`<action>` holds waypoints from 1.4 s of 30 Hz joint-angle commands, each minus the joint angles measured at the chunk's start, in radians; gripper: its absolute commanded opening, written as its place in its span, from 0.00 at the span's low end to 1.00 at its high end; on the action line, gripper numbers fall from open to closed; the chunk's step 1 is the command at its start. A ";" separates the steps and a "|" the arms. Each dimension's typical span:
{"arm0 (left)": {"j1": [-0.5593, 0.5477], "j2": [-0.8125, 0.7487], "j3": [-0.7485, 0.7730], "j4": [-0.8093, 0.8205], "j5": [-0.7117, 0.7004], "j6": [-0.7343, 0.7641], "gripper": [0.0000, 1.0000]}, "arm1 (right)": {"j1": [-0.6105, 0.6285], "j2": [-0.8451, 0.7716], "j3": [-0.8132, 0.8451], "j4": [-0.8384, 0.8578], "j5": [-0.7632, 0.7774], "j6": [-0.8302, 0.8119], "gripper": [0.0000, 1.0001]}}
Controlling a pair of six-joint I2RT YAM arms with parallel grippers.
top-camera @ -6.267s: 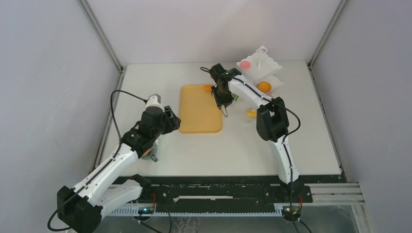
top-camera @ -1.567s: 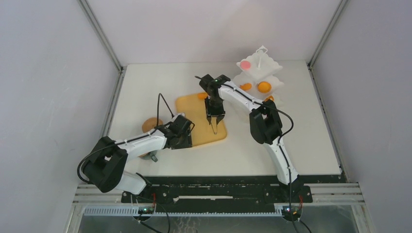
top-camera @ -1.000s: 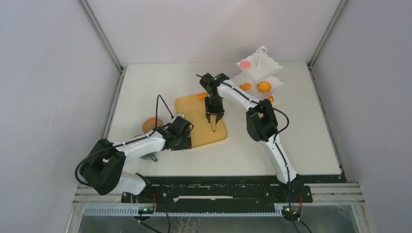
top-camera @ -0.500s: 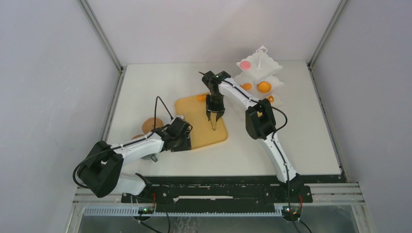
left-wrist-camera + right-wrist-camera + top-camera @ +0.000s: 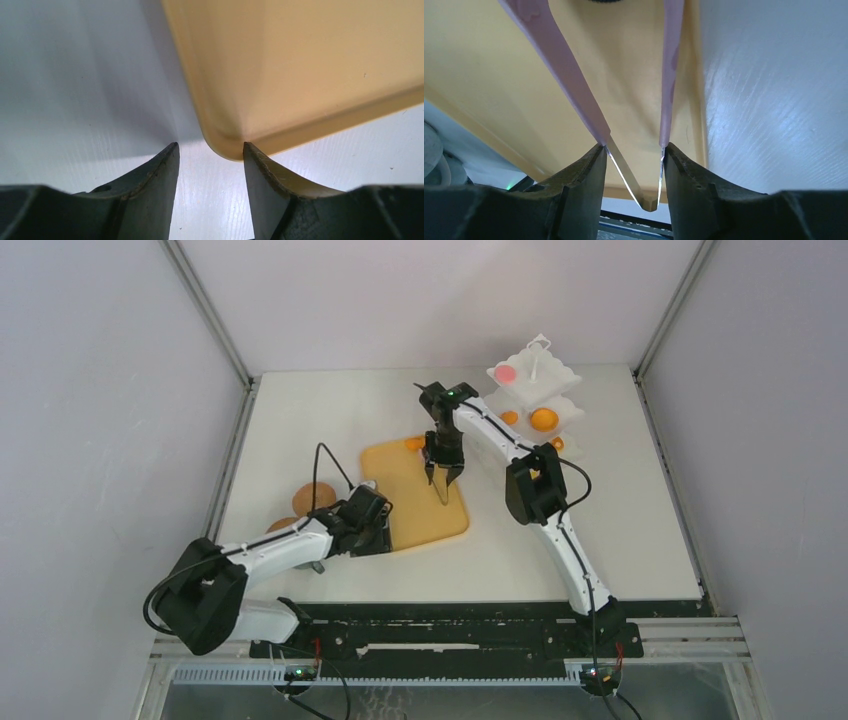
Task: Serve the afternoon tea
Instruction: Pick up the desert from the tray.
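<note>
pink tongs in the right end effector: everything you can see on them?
The pink tongs are thin: two matte pink arms joined by a shiny, metal-looking V bend. That bend sits between the fingers of the right end effector, which press on both arms. The arms splay apart above the tan board.

A white table (image 5: 640, 530) with a faint wood grain stands inside a small booth. Pale grey panels close it in: a back wall (image 5: 430, 300), a left wall (image 5: 90, 440) and a right wall (image 5: 770, 440), joined at the far corners by metal posts (image 5: 207, 312) (thin, silver, slanting in the overhead view). A black rail (image 5: 450, 625) runs along the near edge, above a white slotted strip (image 5: 230, 673). The light is soft and even
</note>
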 commanded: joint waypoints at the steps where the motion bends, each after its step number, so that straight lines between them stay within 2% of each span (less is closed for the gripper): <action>1: -0.011 -0.022 -0.045 -0.064 0.031 -0.024 0.55 | -0.013 0.020 0.060 -0.013 -0.002 0.004 0.53; 13: -0.013 -0.056 -0.067 -0.070 0.028 -0.043 0.55 | -0.005 0.050 0.069 -0.036 0.026 -0.018 0.50; 20: -0.013 -0.060 -0.071 -0.070 0.028 -0.043 0.54 | 0.009 0.034 0.058 -0.042 0.077 -0.039 0.37; 23: -0.013 -0.061 -0.066 -0.072 0.025 -0.042 0.54 | 0.014 0.005 0.036 -0.028 0.094 -0.045 0.31; 32: -0.013 -0.057 -0.033 -0.102 -0.009 -0.033 0.55 | 0.024 -0.105 -0.017 0.004 0.096 -0.055 0.25; 42: -0.013 -0.051 0.026 -0.141 -0.038 -0.030 0.57 | 0.049 -0.312 -0.246 0.088 0.096 -0.071 0.22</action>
